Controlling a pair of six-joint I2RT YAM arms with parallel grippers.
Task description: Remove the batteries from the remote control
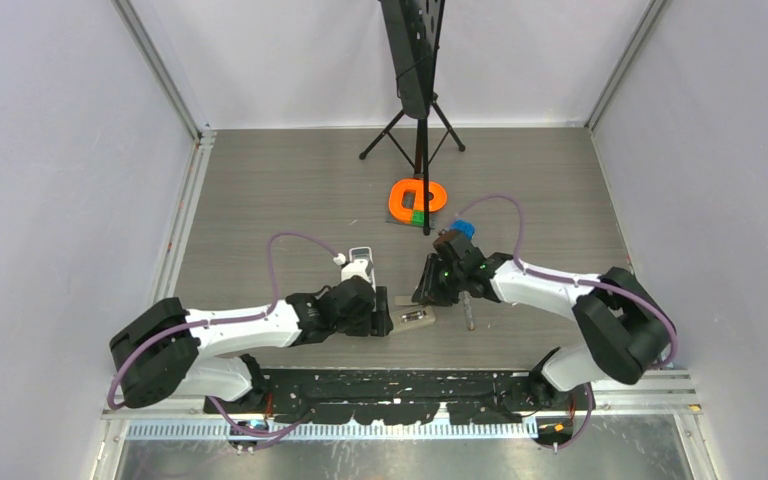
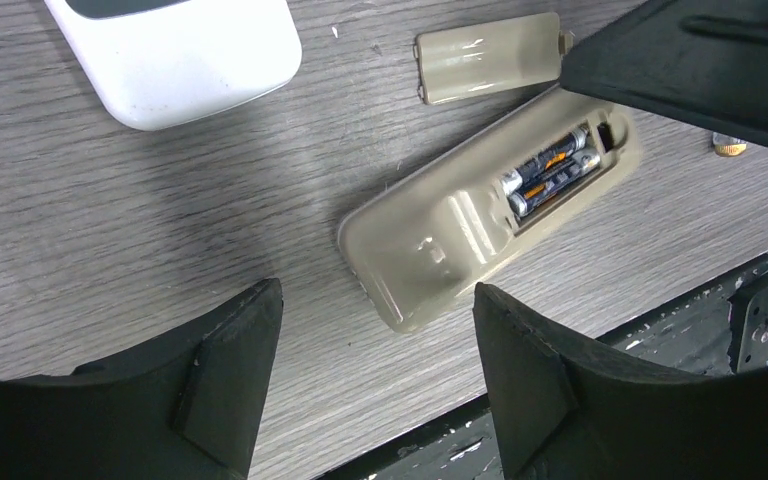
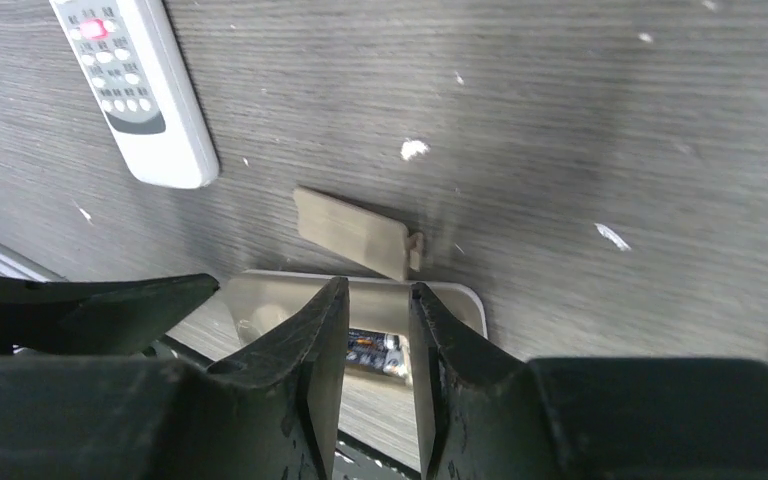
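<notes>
The beige remote control [image 2: 440,235] lies face down on the table with its back compartment uncovered. Two dark batteries [image 2: 550,170] sit side by side inside it. The remote also shows in the top view [image 1: 415,319]. Its loose beige cover [image 2: 488,55] lies beside it on the table. My left gripper [image 2: 377,298] is open and empty, its fingers on either side of the remote's near end. My right gripper [image 3: 377,293] hovers just behind the compartment. Its jaws stand a narrow gap apart and hold nothing. The batteries [image 3: 373,350] show through that gap.
A white remote [image 1: 360,263] lies face up behind the left gripper. A thin metal-tipped stick tool [image 1: 468,312] lies right of the beige remote. An orange ring [image 1: 418,197] and a tripod stand [image 1: 420,120] are further back. The table's black front rail [image 2: 660,330] is close.
</notes>
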